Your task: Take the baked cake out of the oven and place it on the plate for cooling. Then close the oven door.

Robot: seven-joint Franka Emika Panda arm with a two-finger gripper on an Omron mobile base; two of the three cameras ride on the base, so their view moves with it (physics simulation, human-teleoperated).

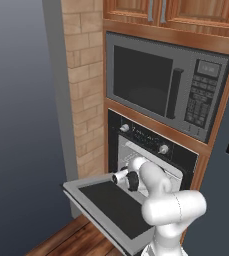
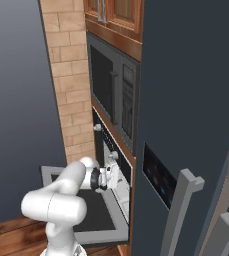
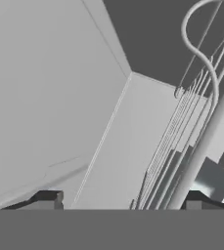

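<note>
Nearest the hand camera, the two dark fingertips (image 3: 47, 199) stand far apart at the bottom edge, so the end effector (image 3: 118, 202) is wide, with nothing between its tips. Just past them a wire rack (image 3: 179, 141) of thin silver rods slants across pale grey oven walls, one thick rod by the right tip.

From the base cameras, the oven (image 1: 153, 150) sits low in a wood surround, its black control strip carrying two round silver knobs (image 1: 163, 149). Its door (image 1: 108, 207) hangs dropped flat, a grey frame around dark glass. The white arm (image 1: 168, 205) reaches over the door, with the end effector (image 2: 112, 176) at the mouth of the oven. Whether a cake is inside, I cannot tell.

Above the oven is a grey microwave (image 1: 166, 82) with a vertical black handle and keypad, and wood cabinets (image 1: 173, 12) above that. Tan brick (image 1: 83, 85) runs down the left side. A dark fridge (image 2: 186, 110) with grey handles stands at the right, over a wood floor (image 1: 68, 240).
</note>
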